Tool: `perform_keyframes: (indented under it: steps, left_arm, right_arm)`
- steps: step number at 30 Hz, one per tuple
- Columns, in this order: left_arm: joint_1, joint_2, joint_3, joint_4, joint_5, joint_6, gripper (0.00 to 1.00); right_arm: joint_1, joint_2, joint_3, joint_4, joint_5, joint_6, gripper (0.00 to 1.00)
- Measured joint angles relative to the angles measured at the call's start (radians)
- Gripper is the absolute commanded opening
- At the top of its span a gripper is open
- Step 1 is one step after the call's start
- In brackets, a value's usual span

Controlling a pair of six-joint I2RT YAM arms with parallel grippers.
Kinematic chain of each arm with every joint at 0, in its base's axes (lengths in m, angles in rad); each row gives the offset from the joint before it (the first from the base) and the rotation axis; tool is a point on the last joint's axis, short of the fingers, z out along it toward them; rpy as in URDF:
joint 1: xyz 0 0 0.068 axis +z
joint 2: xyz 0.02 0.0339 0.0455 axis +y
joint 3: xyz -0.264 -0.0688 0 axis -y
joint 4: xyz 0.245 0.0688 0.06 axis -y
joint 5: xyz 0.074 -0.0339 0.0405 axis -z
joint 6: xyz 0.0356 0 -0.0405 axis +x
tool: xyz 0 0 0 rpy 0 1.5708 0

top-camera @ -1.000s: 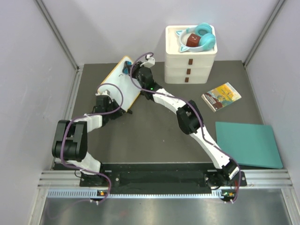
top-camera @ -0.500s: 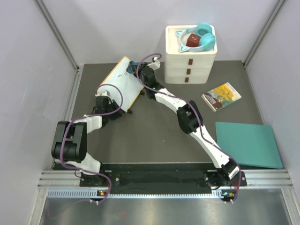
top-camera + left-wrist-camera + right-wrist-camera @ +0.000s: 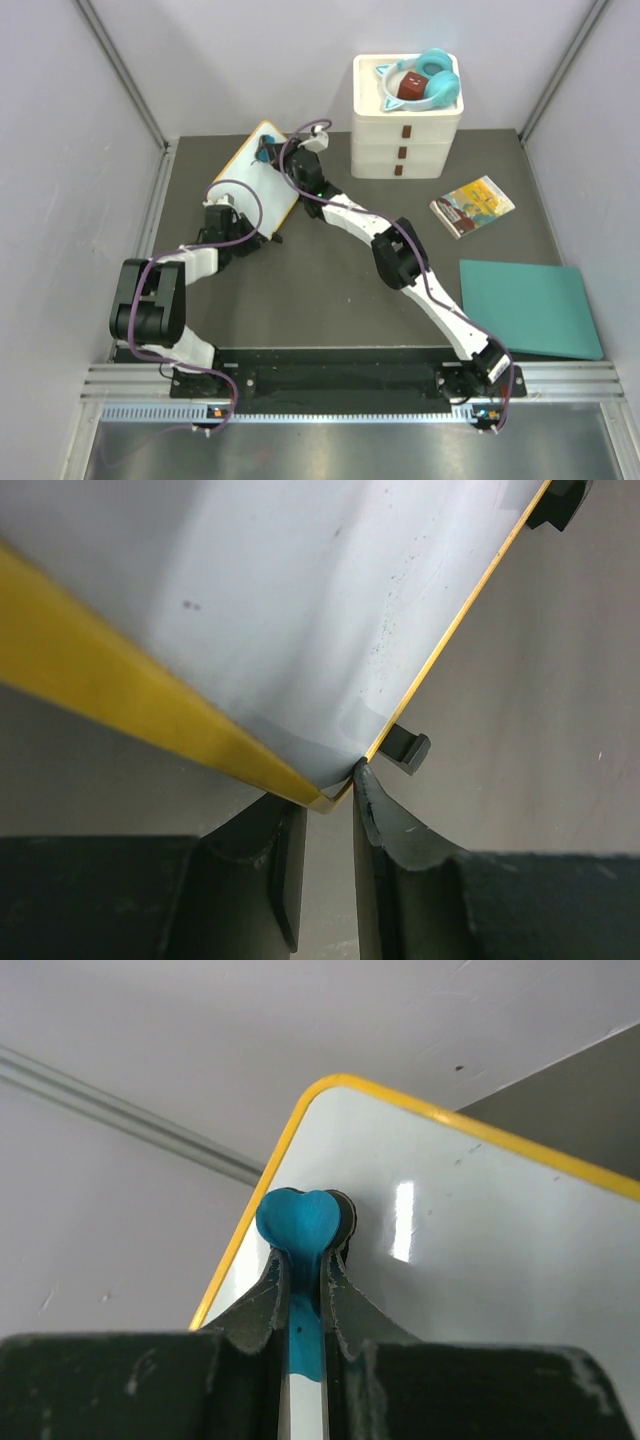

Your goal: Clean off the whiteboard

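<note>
The whiteboard (image 3: 252, 178), white with a yellow rim, lies tilted at the back left of the dark table. My left gripper (image 3: 236, 208) is shut on its near corner; the left wrist view shows the corner (image 3: 335, 792) pinched between the fingers, a black stand foot (image 3: 408, 750) just beyond it and faint specks on the board (image 3: 300, 600). My right gripper (image 3: 272, 153) is shut on a blue heart-shaped eraser (image 3: 300, 1222) and presses it on the board (image 3: 480, 1240) near its far rounded corner. A small dark scribble shows beside the eraser.
A white drawer unit (image 3: 405, 130) with teal headphones (image 3: 430, 82) on top stands at the back. A small book (image 3: 472, 206) lies to its right. A teal sheet (image 3: 530, 308) lies at the right. Grey walls close the sides.
My right gripper with the eraser swept right across the board's far end, then back left toward the far corner. The left gripper and the board have stayed put.
</note>
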Motion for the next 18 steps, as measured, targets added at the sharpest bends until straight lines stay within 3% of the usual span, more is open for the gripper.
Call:
perform_keyframes:
  steps: [9, 18]
  left_arm:
    - [-0.002, -0.002, -0.002, 0.000, -0.003, -0.002, 0.00]
    - [-0.003, -0.003, -0.003, 0.000, -0.005, -0.001, 0.00]
  right_arm:
    - [0.055, -0.017, -0.031, 0.050, -0.018, -0.028, 0.00]
    - [0.024, -0.027, -0.056, 0.051, -0.028, -0.031, 0.00]
